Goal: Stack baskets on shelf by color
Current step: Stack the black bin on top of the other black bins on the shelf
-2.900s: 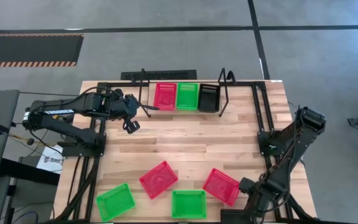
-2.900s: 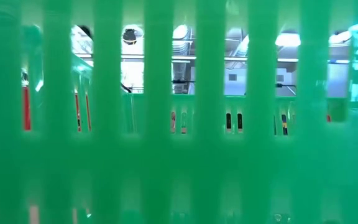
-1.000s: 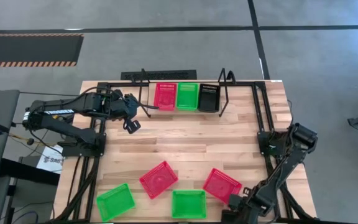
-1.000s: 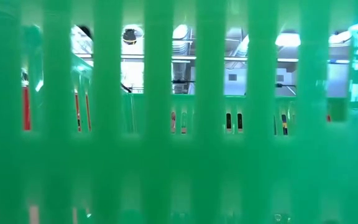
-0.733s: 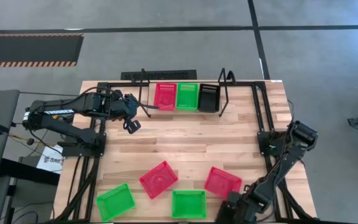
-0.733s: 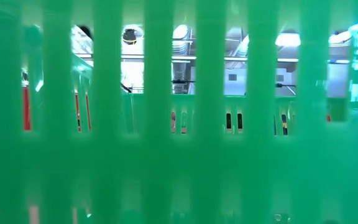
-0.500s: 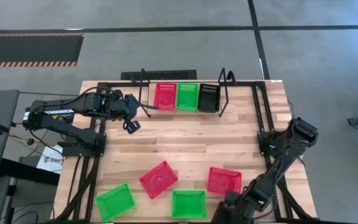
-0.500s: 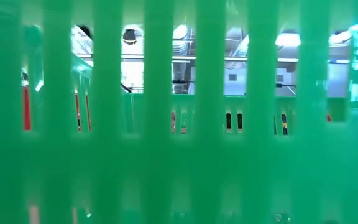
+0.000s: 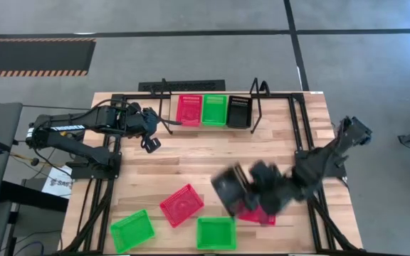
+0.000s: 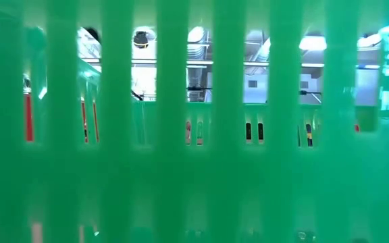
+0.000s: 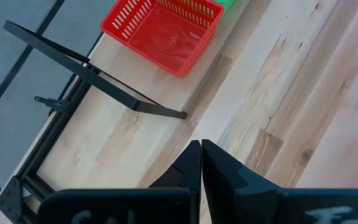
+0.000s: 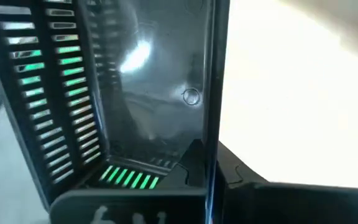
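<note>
On the shelf [image 9: 171, 112] at the far side, a red [image 9: 188, 110], a green [image 9: 214, 110] and a black basket [image 9: 239, 112] stand side by side. On the tabletop lie two red baskets [image 9: 181, 205] [image 9: 262, 215] and two green ones [image 9: 132, 230] [image 9: 216, 232]. My right gripper [image 9: 256, 189] is shut on another black basket [image 9: 228, 188], blurred, above the near right red one. My left gripper [image 9: 150, 143] is shut and empty beside the shelf's left upright. In the low view a green basket wall [image 10: 194, 169] fills the picture. My right gripper holds the black basket by one side wall [image 12: 211, 118], pinched between its two fingers, one finger [image 12: 191, 163] inside the basket and the other [image 12: 232, 171] outside. The basket's floor [image 12: 166, 81] stands beside the fingers. It looks lifted off the table, over the red basket.
Black frame rails [image 9: 301, 135] run along the table's sides and far edge. Bare wood [image 9: 212, 156] lies between the shelf and the near baskets. In the left wrist view the shelf's red basket [image 11: 163, 31] and a black upright [image 11: 98, 81] show ahead.
My right gripper went along the table's near edge toward the left, turning the near right red basket squarer. It has then swung up and toward the table's middle with a black basket that did not show before. The left arm kept still.
</note>
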`<state>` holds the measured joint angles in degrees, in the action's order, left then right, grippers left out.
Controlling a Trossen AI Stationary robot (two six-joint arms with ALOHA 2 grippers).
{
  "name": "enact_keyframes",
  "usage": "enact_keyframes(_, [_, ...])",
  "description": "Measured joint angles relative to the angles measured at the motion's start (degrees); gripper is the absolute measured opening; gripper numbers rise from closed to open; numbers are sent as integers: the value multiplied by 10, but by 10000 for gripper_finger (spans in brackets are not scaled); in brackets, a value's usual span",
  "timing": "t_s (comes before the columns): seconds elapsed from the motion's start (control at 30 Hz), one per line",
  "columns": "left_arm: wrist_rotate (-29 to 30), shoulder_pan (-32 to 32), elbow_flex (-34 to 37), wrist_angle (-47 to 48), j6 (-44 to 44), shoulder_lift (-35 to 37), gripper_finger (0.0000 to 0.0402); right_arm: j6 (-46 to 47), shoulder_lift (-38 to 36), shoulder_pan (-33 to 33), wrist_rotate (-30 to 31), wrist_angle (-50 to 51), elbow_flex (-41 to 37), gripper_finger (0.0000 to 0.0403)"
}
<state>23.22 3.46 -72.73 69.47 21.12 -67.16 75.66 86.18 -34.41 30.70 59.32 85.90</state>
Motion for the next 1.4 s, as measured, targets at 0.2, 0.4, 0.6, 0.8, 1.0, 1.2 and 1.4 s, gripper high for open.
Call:
enact_keyframes(0.2, [0, 0, 0, 0, 21, 0, 0, -125, -8, 181, 25, -38, 1, 4])
enact_keyframes(0.4, [0, 0, 0, 1, 20, 0, 0, -158, 7, 342, 10, -38, 0, 4])
enact_keyframes(0.6, [0, 0, 0, 2, 21, 0, 0, -154, 30, 437, -38, -9, 2, 4])
enact_keyframes(0.8, [0, 0, 0, 2, 21, 0, 0, -123, 61, 487, -67, 49, -1, 3])
enact_keyframes(1.0, [0, 0, 0, 6, 21, 0, 0, -125, 95, 534, -84, 58, 2, 3])
enact_keyframes(1.2, [0, 0, 0, 7, 9, 0, 0, -128, 100, 565, -83, 68, 1, 3])
enact_keyframes(1.4, [0, 0, 0, 6, -3, 0, 0, -128, 97, 572, -83, 98, 0, 3])
